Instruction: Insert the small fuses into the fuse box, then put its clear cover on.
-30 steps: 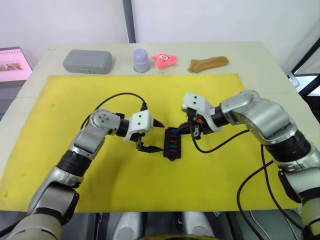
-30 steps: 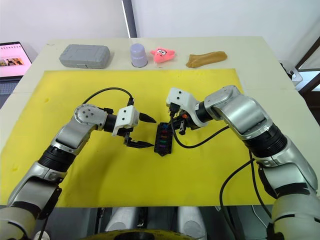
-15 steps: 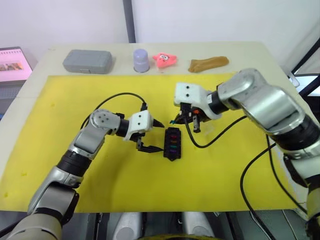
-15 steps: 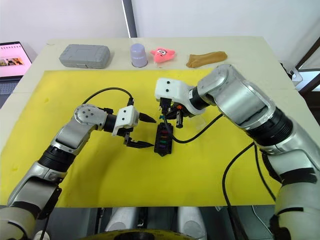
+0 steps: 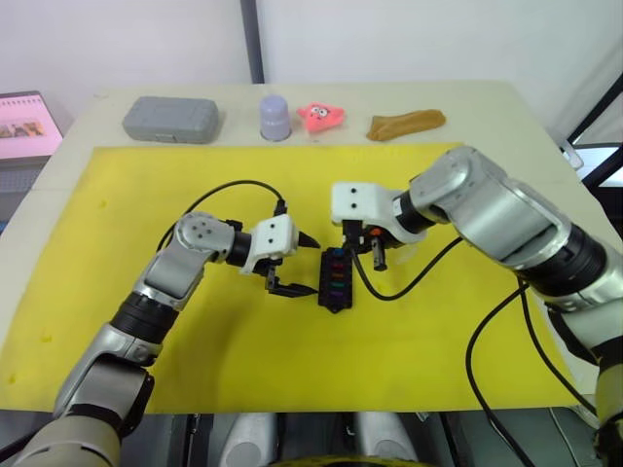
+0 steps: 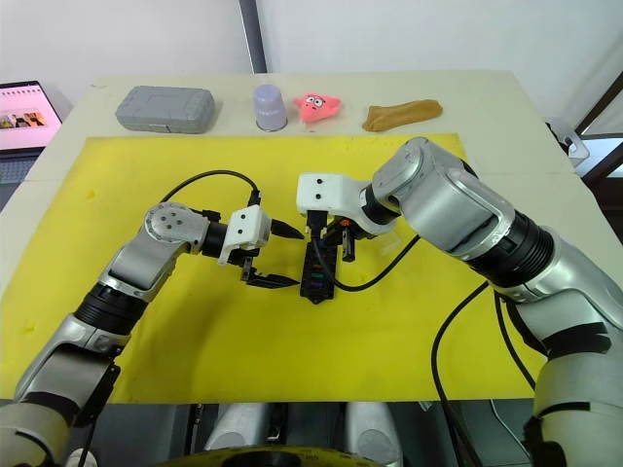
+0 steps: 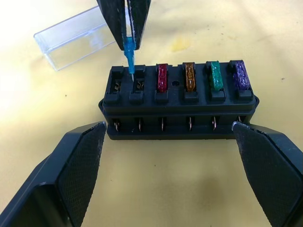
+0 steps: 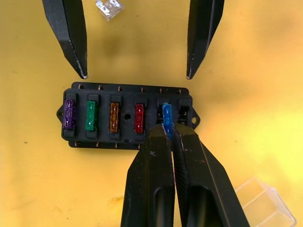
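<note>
The black fuse box [image 5: 334,280] lies on the yellow mat. Purple, green, amber and red fuses [image 8: 113,117] sit in one of its rows. My right gripper [image 8: 169,130] is shut on a blue fuse [image 7: 129,49], held upright with its blades at a slot near the box's far end. My left gripper [image 5: 311,265] stands open just left of the box, one finger towards each end of it, touching nothing. The clear cover [image 7: 75,41] lies on the mat just beyond the box, on the right arm's side. A pale loose fuse [image 8: 109,6] lies on the mat behind the left fingers.
Along the table's back edge stand a grey case [image 5: 170,119], a lavender cup [image 5: 274,117], a pink toy [image 5: 319,116] and a brown lump [image 5: 405,124]. A laptop screen [image 5: 24,126] is at the far left. Black cables loop from both wrists over the mat [image 5: 117,214].
My right wrist has swung round to the left and risen a little over the box's far end with the blue fuse. The left arm has stayed still.
</note>
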You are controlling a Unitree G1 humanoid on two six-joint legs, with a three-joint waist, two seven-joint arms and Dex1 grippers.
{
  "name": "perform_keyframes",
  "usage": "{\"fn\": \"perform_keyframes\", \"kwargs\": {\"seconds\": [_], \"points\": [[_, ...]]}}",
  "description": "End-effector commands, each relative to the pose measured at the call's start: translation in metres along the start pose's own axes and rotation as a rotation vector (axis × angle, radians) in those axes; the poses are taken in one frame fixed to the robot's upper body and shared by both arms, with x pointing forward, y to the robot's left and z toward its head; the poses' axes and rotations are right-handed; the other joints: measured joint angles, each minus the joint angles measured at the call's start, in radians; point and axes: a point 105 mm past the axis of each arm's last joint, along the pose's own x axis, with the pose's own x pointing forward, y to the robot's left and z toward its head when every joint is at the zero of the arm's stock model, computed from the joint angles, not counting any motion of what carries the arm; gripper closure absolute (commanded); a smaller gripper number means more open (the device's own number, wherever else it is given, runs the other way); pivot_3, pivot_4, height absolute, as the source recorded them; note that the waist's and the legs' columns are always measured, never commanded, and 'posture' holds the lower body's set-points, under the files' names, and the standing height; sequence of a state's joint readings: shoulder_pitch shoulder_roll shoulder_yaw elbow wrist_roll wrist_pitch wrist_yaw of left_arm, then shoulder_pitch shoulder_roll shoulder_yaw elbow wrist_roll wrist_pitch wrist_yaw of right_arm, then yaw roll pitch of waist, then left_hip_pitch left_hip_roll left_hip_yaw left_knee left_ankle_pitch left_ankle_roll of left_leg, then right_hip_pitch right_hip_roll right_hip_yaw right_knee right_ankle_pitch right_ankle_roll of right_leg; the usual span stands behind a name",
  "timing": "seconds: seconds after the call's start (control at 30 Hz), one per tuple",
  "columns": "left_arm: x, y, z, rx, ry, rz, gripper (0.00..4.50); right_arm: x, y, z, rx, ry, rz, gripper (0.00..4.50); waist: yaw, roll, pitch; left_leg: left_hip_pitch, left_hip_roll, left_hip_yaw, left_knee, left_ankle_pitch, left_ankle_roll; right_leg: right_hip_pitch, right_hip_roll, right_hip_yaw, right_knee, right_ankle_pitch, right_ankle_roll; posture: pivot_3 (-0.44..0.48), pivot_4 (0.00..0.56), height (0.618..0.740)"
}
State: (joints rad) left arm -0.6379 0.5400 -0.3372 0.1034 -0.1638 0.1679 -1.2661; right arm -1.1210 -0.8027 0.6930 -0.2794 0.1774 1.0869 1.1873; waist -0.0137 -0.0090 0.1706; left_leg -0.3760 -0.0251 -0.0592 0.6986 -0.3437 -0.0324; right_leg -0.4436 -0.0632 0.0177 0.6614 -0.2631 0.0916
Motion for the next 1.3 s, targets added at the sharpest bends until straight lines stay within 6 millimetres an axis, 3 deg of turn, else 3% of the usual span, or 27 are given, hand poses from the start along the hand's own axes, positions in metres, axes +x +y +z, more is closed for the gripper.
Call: {"fn": "perform_keyframes", "kwargs": {"seconds": [0.03,0.6,1.3], "points": [[-0.004,0.003,0.009,0.041,-0.018,0.014,0.00,-0.003,-0.002,0.006,-0.020,-0.001,-0.025,4.49,0.000,0.000,0.000,0.000,0.000,0.000,0.000,0.000,0.000,0.000,0.000,0.000,0.000,0.000,0.000,0.000,0.150,0.740],[-0.002,0.002,0.010,0.042,-0.022,0.012,0.00,0.007,-0.003,-0.003,-0.025,0.037,-0.025,4.49,0.000,0.000,0.000,0.000,0.000,0.000,0.000,0.000,0.000,0.000,0.000,0.000,0.000,0.000,0.000,0.000,0.150,0.740],[0.001,-0.001,0.011,0.040,-0.035,0.005,0.00,0.011,-0.006,0.002,0.051,0.076,-0.022,4.49,-0.001,0.000,0.000,0.000,0.000,0.000,0.000,0.000,0.000,0.000,0.000,0.000,0.001,0.000,0.000,0.000,0.150,0.740]]}}
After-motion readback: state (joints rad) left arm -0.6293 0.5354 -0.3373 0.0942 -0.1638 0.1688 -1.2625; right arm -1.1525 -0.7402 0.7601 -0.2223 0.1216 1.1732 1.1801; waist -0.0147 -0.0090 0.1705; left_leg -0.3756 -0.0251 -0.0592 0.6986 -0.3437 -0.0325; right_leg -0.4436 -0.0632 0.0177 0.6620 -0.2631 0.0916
